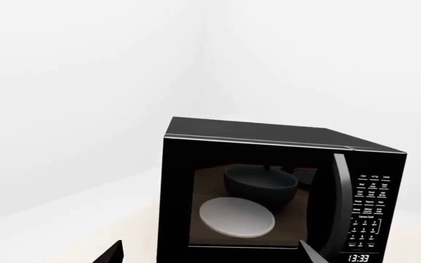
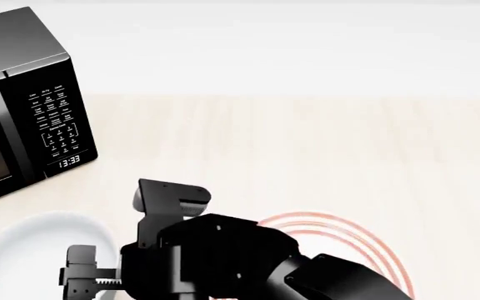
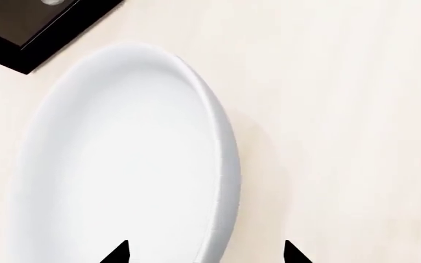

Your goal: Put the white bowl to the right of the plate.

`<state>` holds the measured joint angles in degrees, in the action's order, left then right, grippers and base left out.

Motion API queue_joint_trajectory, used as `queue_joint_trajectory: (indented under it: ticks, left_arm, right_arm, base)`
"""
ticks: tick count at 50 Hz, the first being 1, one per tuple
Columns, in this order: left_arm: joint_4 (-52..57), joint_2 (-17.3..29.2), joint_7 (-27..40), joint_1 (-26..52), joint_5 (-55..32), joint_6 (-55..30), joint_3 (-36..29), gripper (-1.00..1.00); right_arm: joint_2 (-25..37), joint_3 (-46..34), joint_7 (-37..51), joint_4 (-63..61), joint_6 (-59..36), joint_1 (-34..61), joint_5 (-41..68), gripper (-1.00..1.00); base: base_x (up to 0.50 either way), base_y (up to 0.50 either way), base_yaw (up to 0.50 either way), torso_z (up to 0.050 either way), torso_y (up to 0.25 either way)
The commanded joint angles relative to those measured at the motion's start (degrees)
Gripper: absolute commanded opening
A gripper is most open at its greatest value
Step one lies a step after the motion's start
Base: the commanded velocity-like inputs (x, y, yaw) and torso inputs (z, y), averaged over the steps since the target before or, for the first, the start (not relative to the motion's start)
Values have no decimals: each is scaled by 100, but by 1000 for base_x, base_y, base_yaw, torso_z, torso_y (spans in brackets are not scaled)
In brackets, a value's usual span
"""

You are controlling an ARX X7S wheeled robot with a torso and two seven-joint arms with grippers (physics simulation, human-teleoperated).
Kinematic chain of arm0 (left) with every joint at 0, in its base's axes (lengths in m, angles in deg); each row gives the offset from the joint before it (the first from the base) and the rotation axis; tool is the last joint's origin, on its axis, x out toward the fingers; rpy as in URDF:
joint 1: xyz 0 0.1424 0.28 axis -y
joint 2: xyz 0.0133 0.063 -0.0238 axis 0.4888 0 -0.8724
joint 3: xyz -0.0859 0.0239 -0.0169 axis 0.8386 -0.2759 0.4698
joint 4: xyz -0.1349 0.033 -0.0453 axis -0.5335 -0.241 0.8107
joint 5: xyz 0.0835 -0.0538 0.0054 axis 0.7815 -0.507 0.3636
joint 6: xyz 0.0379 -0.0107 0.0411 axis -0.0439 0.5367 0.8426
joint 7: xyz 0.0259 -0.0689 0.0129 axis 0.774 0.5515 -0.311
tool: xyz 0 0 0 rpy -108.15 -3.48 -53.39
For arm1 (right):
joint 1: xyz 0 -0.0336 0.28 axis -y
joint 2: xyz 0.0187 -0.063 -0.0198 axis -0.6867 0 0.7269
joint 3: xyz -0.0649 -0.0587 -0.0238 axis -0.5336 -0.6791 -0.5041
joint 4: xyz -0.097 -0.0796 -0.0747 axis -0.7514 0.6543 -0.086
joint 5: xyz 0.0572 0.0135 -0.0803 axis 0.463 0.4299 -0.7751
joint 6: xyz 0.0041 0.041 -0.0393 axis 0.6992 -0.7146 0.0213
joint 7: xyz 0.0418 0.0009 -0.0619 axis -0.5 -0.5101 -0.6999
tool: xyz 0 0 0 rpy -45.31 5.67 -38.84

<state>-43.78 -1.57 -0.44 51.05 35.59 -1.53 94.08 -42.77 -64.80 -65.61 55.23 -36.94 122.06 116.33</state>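
Right wrist view: the right gripper [image 3: 204, 253] shows only two dark fingertips [image 3: 117, 253], parted, with nothing between them but the rim of the white bowl [image 3: 123, 164].
Fingers to bowl: the rim passes right between the tips, one tip over the inside of the bowl and the other over bare bench [image 3: 342, 109] outside it. I'd judge they straddle the wall, not yet clamped.
Long axis: the bowl is round, so no axis matters; what counts is that its near wall runs between the fingers.
Bowl's place: in the head view the white bowl [image 2: 23, 250] sits at the near edge of the bench toward the left corner, just in front of the microwave [image 2: 23, 94].
Plate: the plate [image 2: 349, 234] lies at the near edge further right, largely hidden under the right arm [image 2: 223, 256]. The bowl is on its left now.
Nearer arm: the right one, reaching across over the plate.
Left gripper: the left gripper [image 1: 206, 257] looks at the microwave door; only two tips show, apart, holding nothing.
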Motion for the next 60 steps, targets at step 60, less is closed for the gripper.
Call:
queue_joint_trajectory:
  ticks: [60]
  left_arm:
    - [186,95,29,-268,-253,215,55,100]
  right_arm:
    - [0,4,-46,16,1290,-613,117,100]
  base:
    - [0,0,0,0,0]
